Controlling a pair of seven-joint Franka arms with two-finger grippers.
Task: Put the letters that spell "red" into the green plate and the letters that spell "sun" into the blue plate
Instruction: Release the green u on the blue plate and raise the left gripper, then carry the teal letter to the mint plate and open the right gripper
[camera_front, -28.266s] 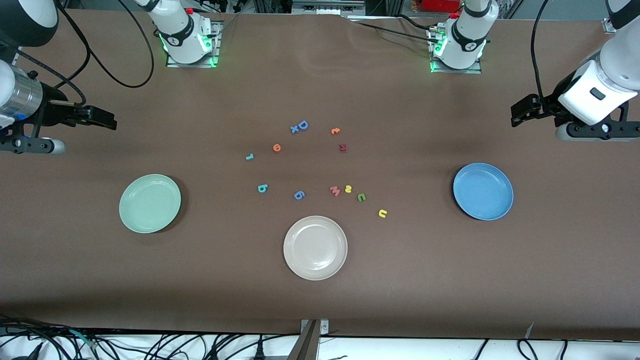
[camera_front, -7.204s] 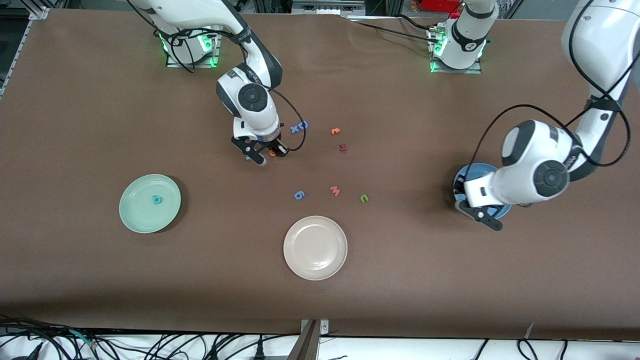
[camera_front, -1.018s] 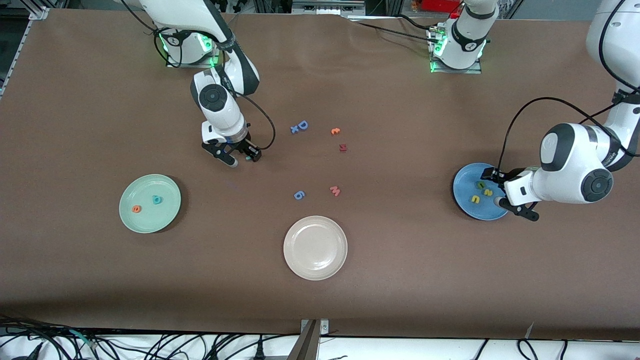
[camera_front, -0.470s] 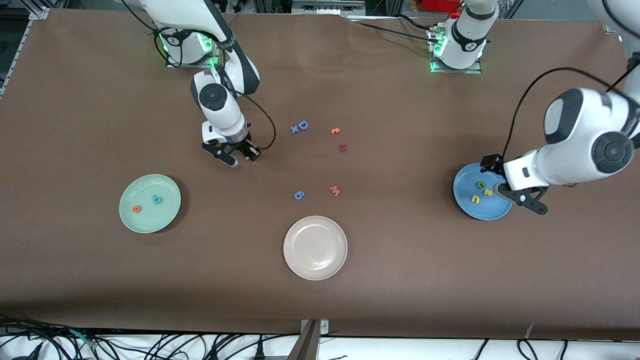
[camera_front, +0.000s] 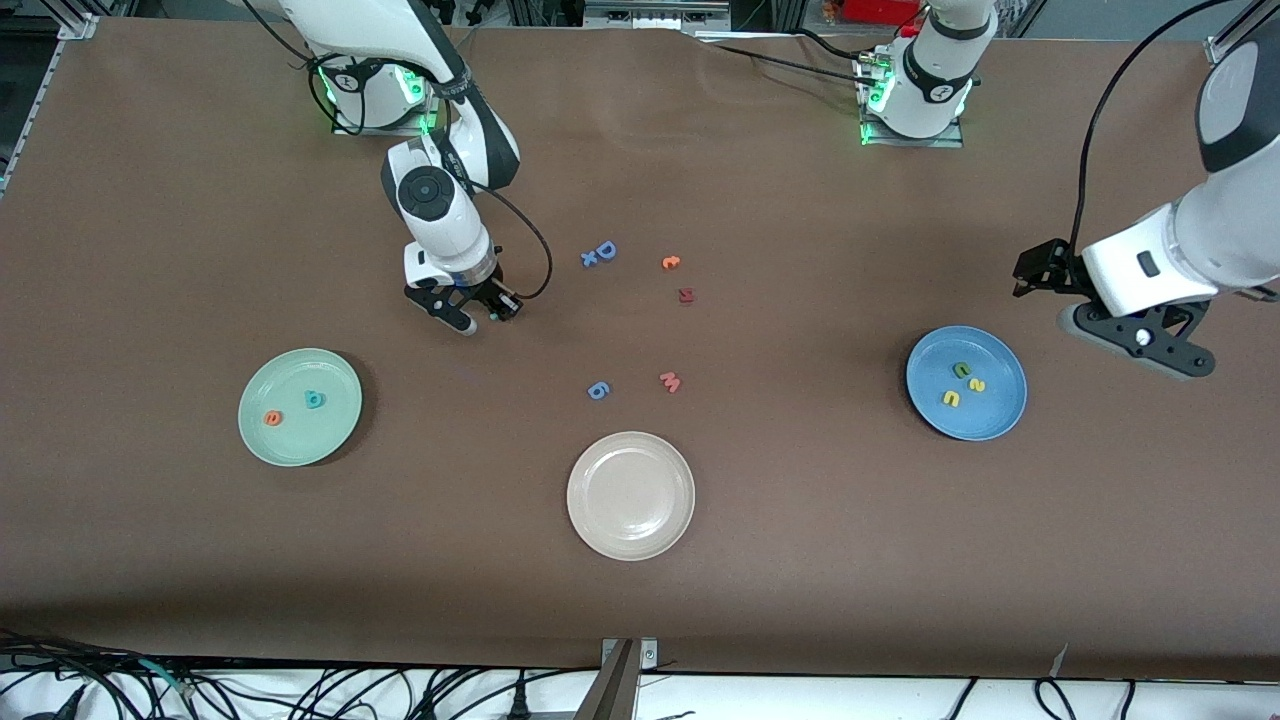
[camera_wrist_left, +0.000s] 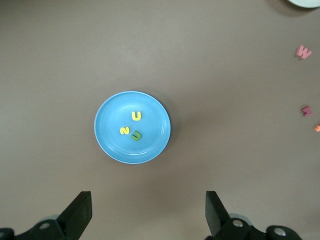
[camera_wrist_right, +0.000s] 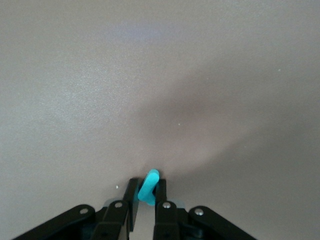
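Once the right gripper (camera_wrist_right: 145, 196) has clamped the teal "r" (camera_wrist_right: 148, 187), we lift straight up, carry it level to the green plate (camera_front: 332, 432) — which already holds "e" (camera_front: 272, 418) and "d" (camera_front: 314, 400) — and release low. The "r" stands upright between the closed jaws. The left gripper (camera_front: 1100, 305) hangs released above the table beside the blue plate (camera_front: 995, 420), which holds "s", "u", "n" — it is still drawing back.

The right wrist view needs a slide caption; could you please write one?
Right gripper shut on the teal "r" at the brown table.
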